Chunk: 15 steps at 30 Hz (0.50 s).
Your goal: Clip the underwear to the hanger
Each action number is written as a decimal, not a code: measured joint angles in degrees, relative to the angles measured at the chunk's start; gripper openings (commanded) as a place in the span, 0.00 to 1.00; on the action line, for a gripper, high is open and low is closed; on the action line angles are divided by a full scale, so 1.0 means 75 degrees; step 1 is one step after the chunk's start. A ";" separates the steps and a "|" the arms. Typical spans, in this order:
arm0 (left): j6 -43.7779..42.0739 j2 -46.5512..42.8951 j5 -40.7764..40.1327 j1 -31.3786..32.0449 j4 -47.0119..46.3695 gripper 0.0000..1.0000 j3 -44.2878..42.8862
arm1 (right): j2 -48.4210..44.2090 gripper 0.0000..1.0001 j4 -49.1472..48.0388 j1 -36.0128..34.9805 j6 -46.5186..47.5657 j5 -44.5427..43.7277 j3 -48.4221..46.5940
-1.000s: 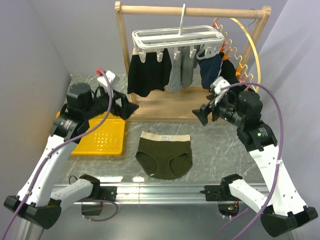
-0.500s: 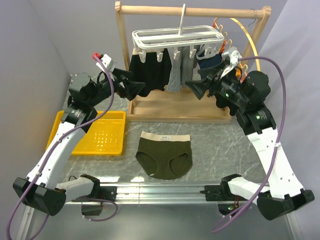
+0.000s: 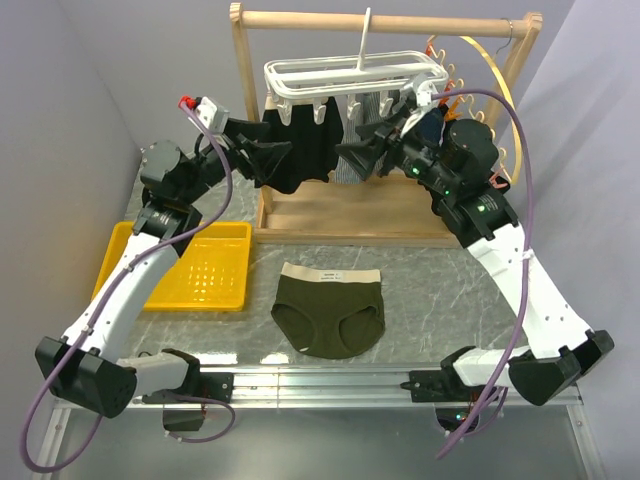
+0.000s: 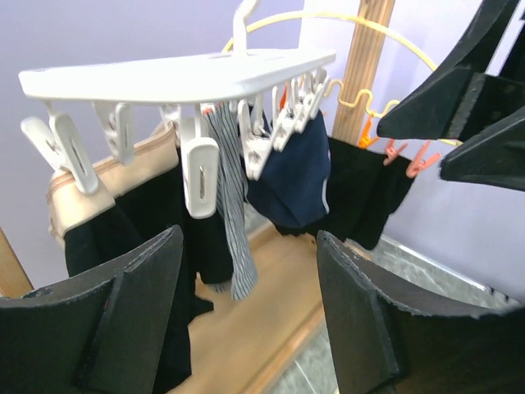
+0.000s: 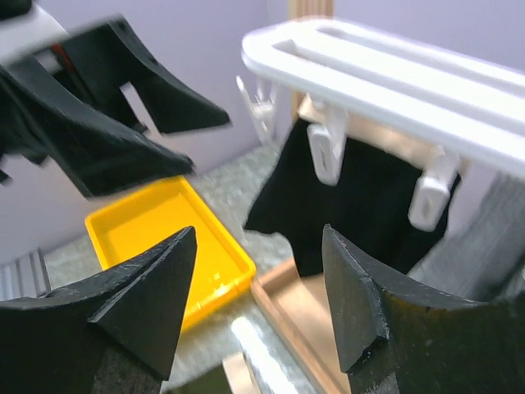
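A grey marbled table (image 3: 440,290) is sitting between plain lavender walls (image 3: 100,60), and a wooden rack frame (image 3: 385,20) is standing at its far side, carrying the white grid hanger (image 3: 355,72) by its hook, with a wooden hoop with orange clips (image 3: 508,90) hanging at the right end of the bar. A yellow tray (image 3: 200,275) is lying on the table's left part. Compared with a second ago, both arms are now standing much higher and closer in: the left gripper (image 4: 250,242) has been rising alongside the black garment (image 3: 300,150), and the right gripper (image 5: 259,238) has been sliding leftward until it is hovering just under the hanger's middle clips, near the navy garment (image 4: 295,180). Both pairs of jaws are gaping wide and gripping nothing, facing each other below the hanger. The underwear (image 3: 330,312) has not been shifting at all; it is lying flat at the table's centre near the front edge, well apart from both grippers, its beige waistband running left to right and pointing toward the rack, its crotch toward the arm bases. The hanger's long axis is likewise running left to right, hook upward
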State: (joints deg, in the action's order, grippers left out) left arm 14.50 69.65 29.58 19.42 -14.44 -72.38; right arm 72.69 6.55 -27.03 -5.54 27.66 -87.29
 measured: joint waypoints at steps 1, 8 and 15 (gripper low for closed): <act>-0.0003 0.0026 0.0000 0.0000 -0.0157 0.70 0.0023 | 0.0061 0.69 -0.0064 -0.0093 -0.0026 -0.0108 -0.0082; -0.0055 0.0530 -0.0079 0.0061 -0.0982 0.65 0.0108 | 0.0539 0.64 -0.0408 -0.0688 -0.0420 -0.0752 -0.0836; -0.0204 0.0825 -0.0326 0.0192 -0.1317 0.56 0.0108 | 0.1256 0.62 -0.0656 -0.1096 -0.1157 -0.1212 -0.1524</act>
State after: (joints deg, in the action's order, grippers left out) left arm 12.97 75.83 27.14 20.86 -24.32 -71.57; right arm 82.11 1.63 -35.24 -14.22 18.57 -98.72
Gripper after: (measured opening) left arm 0.587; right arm 0.629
